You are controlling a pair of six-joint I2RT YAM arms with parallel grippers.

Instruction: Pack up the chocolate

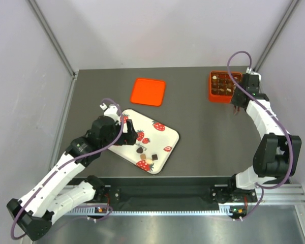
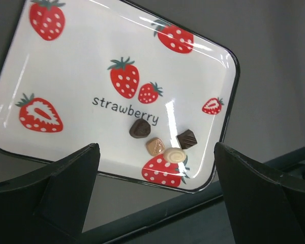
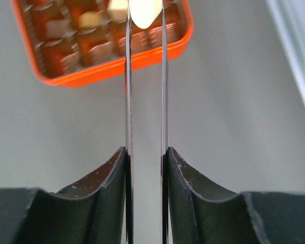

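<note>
We are in the middle of a placing step. Our right pincer [image 3: 145, 152] is closed partway on a pair of thin tweezers [image 3: 128, 101]. The tweezer tips pinch a cream-white piece [image 3: 145, 12] directly over the orange box [image 3: 107, 68], above its near rows of cells. Several cells of the box hold chocolate.

Well apart from the box, to its left and nearer our bases, the strawberry tray [image 2: 81, 51] carries four loose pieces [image 2: 155, 146] bunched together. Our left pincer [image 2: 156, 147] hangs over them, spread fully wide and holding nothing. The orange lid [image 1: 148, 91] lies on the surface [image 1: 193, 117] left of the box.

Next, we judge, the tips must sink into a free cell before the squeeze eases. We cannot tell which cell is free.
</note>
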